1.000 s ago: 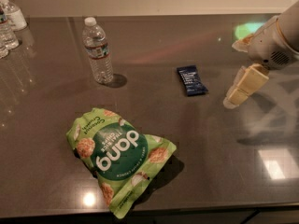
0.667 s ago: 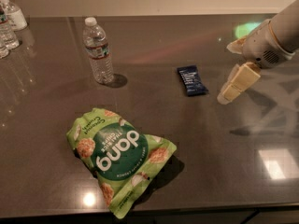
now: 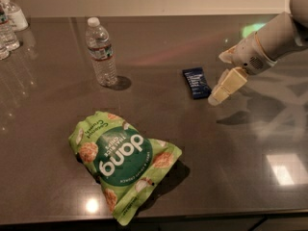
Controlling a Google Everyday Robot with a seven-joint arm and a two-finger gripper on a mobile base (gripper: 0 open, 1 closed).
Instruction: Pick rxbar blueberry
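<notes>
Pincer [image 3: 219,93] poised just right of the snack bar [image 3: 196,82]
The snack bar lies flat on the worktop [image 3: 240,158], right of centre; I judge it light, thin and slick, best pinched across its narrow width; my arm [image 3: 276,35] reaches in from the right, angled down-left; the pincer is fully open.

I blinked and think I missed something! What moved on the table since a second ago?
The gripper slid left, closer to the rxbar blueberry, and its tip is now near the bar's right side. It has not picked anything up. The rxbar blueberry, the green dang bag and the water bottle stayed where they were.
</notes>
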